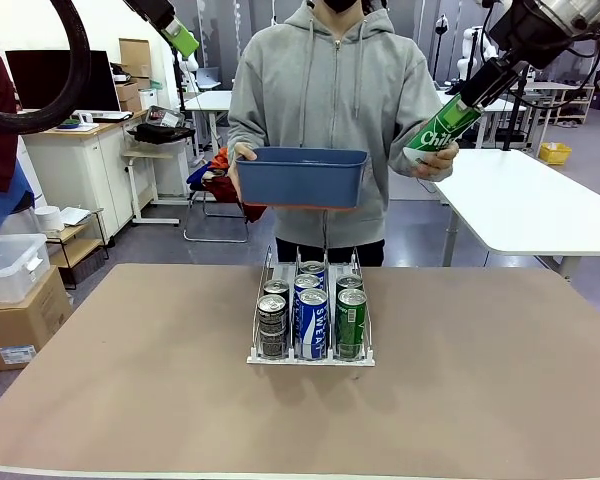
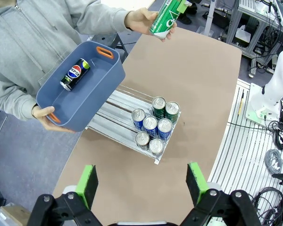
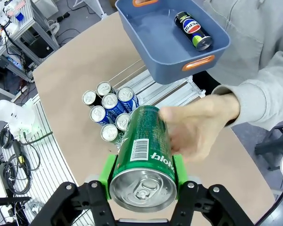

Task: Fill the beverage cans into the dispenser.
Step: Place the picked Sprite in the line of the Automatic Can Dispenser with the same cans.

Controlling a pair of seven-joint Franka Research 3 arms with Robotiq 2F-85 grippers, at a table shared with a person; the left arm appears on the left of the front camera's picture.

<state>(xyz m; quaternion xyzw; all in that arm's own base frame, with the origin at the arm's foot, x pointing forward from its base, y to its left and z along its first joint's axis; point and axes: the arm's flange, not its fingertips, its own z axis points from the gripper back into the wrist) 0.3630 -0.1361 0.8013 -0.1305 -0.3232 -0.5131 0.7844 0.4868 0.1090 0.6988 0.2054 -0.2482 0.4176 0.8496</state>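
My right gripper (image 1: 459,112) is clamping a green can (image 1: 438,133) at the upper right of the front view, pads pressing on both sides of its body, the can tilting down toward the person. In my right wrist view the green can (image 3: 144,141) is sitting between my 2 green pads at bottom centre, silver top facing the lens, barcode showing. The person's hand (image 3: 198,129) is touching the can's far end from the right of that frame; it is blurred, so I cannot tell how firmly it is holding. My left gripper (image 2: 140,181) is hanging wide open with nothing between its fingers, along the bottom edge of my left wrist view, high above the brown table (image 1: 480,350). The dispenser (image 1: 310,358) is standing at the centre of the front view, on the table, with 7 cans (image 1: 311,322) packed at its near end: 2 dark grey in the left lane, 3 blue in the middle lane, 2 green in the right lane. Its far half is showing bare lanes. The person's other hand (image 2: 45,115) is gripping a blue tub (image 1: 300,180) by 1 end, up off the table, above the dispenser's far end. Inside the tub, 1 black Pepsi can (image 2: 75,74) is lying on its side against the bottom.
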